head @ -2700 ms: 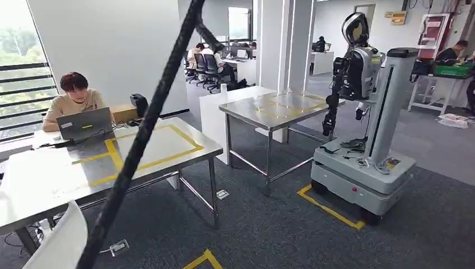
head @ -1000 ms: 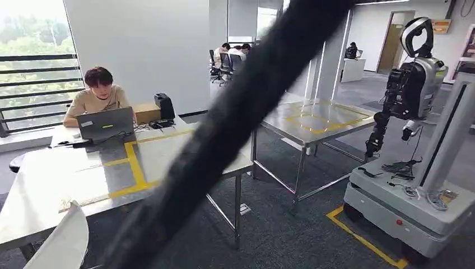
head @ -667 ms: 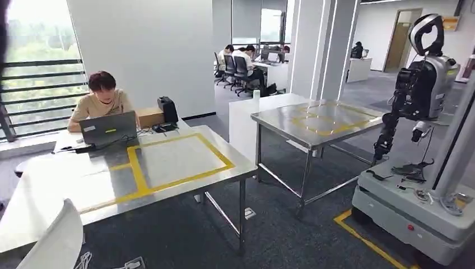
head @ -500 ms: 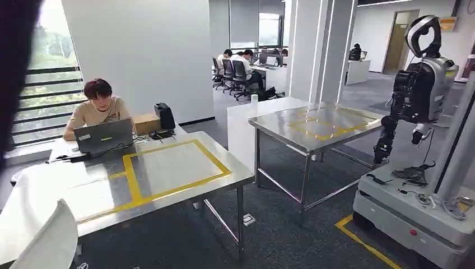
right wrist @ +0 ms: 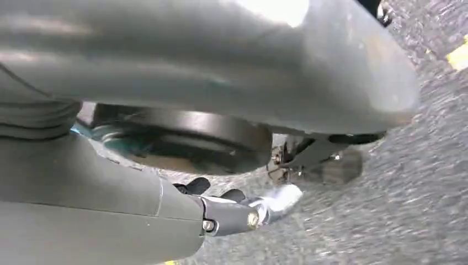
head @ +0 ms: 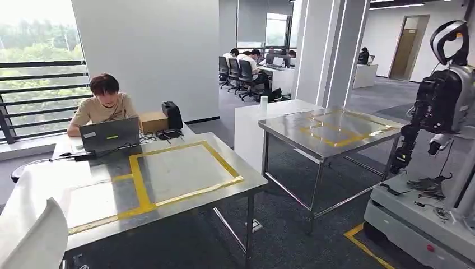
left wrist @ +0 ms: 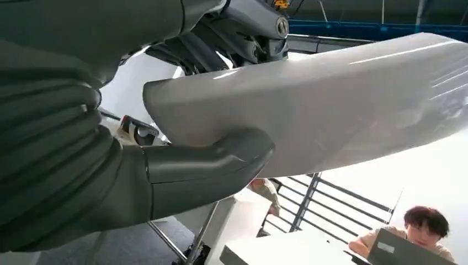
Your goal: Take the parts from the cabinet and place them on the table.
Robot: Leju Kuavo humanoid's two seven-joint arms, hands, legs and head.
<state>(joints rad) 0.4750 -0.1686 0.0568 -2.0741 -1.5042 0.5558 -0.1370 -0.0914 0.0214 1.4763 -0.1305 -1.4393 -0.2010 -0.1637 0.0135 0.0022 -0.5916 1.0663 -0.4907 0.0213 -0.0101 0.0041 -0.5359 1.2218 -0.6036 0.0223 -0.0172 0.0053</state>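
Note:
A large white curved part [left wrist: 331,110] is held in my left hand [left wrist: 165,171], with the thick grey thumb [left wrist: 221,160] pressed against its underside. One end of the white part [head: 33,235] shows at the bottom left of the head view, over the near corner of the steel table [head: 235,168]. That table carries a rectangle of yellow tape [head: 140,188]. In the right wrist view my right hand [right wrist: 110,210] hangs over dark carpet beside grey and black shapes; its fingers are in view.
A person [head: 103,103] works at a laptop [head: 109,134] on the table's far side. A second steel table [head: 330,131] with yellow tape stands to the right. Another robot [head: 442,106] on a wheeled grey base [head: 420,224] is at the far right.
The whole picture has shifted as the camera turned and moved closer to the taped table. The thick dark cable that crossed the view is gone from the picture.

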